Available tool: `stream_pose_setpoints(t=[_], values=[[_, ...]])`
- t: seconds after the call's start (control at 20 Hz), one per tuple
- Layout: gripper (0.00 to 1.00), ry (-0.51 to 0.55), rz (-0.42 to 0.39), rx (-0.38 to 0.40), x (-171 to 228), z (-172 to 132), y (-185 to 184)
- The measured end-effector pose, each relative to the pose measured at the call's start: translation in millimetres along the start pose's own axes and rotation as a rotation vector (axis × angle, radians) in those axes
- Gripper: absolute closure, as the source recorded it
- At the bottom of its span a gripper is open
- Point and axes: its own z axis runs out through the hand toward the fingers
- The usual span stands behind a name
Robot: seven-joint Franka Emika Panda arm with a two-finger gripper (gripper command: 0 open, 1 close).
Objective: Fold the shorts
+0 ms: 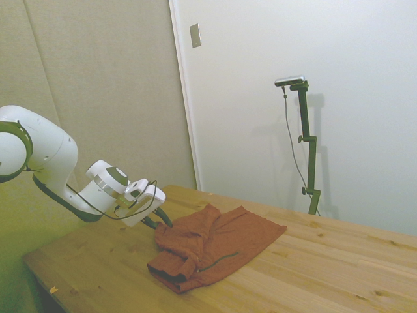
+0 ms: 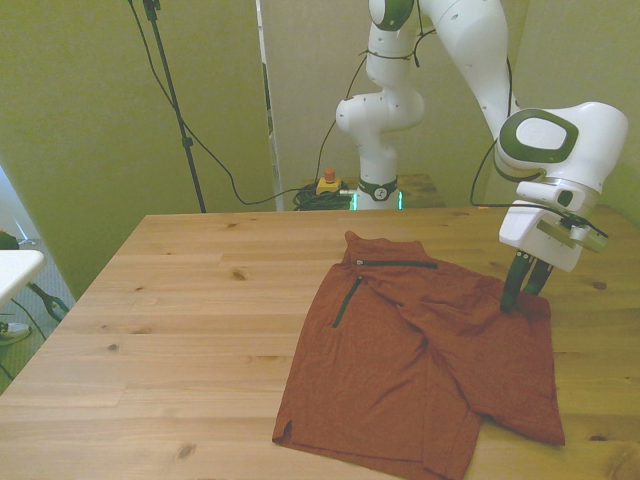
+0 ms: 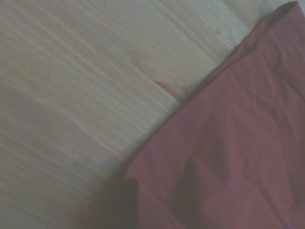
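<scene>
Rust-red shorts [image 2: 420, 370] spread on table [image 2: 180, 330] | hand [image 2: 522, 296] touching their edge

Soft, even indoor light on the side view, with a yellow-green cast creeping over the wall beside the white arm [image 1: 45, 156]. The shorts [image 1: 212, 244] throw only a faint shadow on the table [image 1: 326, 261]. Front view is sharper, same greenish tint on the walls behind the arm. Wrist view is dim, washed-out and blurry; a dark smudge sits at the shorts' corner.
</scene>
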Motion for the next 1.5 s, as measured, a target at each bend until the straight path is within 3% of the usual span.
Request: stream_pose_setpoints(t=[0.45, 0.8, 1.05, 1.5], values=[[1.00, -0.005, 0.004, -0.005, -1, 5, 0], [1.00, 0.064, 0.089, 0.018, 44, -26, 17], [1.00, 0.111, 0.210, -0.006, 96, -30, 77], [1.00, 0.060, 0.420, -0.011, 152, 44, 222]])
